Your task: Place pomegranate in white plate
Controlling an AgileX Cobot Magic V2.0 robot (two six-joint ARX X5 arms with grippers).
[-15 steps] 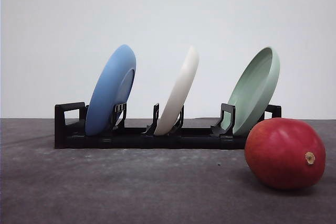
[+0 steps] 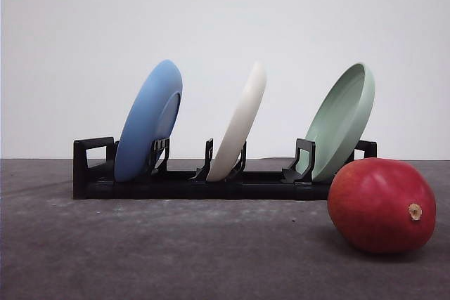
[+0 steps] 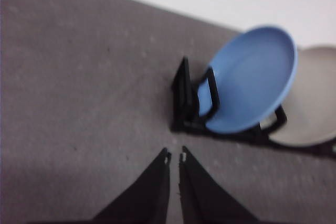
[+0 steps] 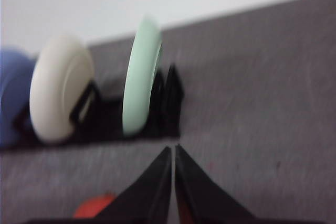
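Grey tabletop (image 2: 176,251), pomegranate (image 2: 382,205) before racked white plate (image 2: 239,123); wrist views: both grippers (image 3: 174,157) (image 4: 173,149) clenched, empty

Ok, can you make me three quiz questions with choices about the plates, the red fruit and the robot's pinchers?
1. Where is the white plate?
A. flat on the table
B. standing in the rack, between the blue plate and green plate
C. under the pomegranate

2. How many plates are there?
A. two
B. three
C. four

3. How is the left gripper?
A. shut, holding nothing
B. wide open
C. holding the pomegranate

Answers: 1 B, it leans in the rack's middle slot. 2 B, blue, white and green. 3 A, its fingertips nearly meet over bare table.
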